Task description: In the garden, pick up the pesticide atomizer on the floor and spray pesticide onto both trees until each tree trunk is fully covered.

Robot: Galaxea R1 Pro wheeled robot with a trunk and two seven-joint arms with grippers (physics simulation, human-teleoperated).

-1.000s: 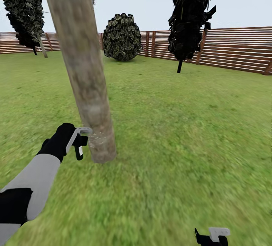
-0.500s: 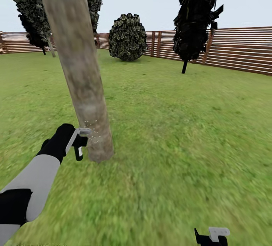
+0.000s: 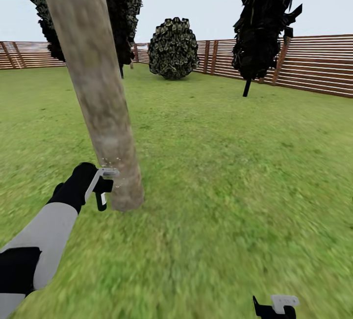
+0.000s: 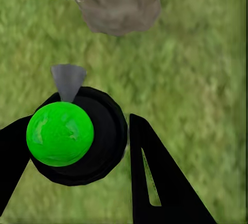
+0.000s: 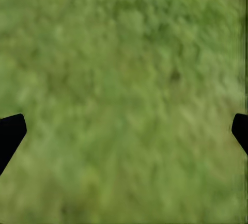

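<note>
A thick mottled grey-brown tree trunk (image 3: 100, 98) leans up from the grass, its base (image 4: 118, 2) just ahead of my left hand. My left gripper (image 3: 100, 186) is shut on the pesticide atomizer (image 3: 104, 181), whose pale grey trigger head points at the trunk's foot. In the left wrist view the atomizer (image 4: 70, 133) shows a green top in a black ring, with its grey nozzle (image 4: 68, 79) aimed at the bark. A few whitish specks of pesticide (image 3: 115, 160) float by the lower trunk. My right gripper (image 3: 275, 306) hangs open over bare grass (image 5: 124, 79).
A brown slat fence (image 3: 318, 66) closes the lawn at the back. A round shrub (image 3: 172, 48) and a thin-trunked dark conifer (image 3: 267, 19) stand before it, and dark foliage (image 3: 125, 5) rises behind the trunk. Open grass (image 3: 230, 162) spreads to the right.
The whole view has swung, so the shrub and conifer sit further right and the trunk further left. My left arm keeps the atomizer at the trunk's foot, with spray specks still there.
</note>
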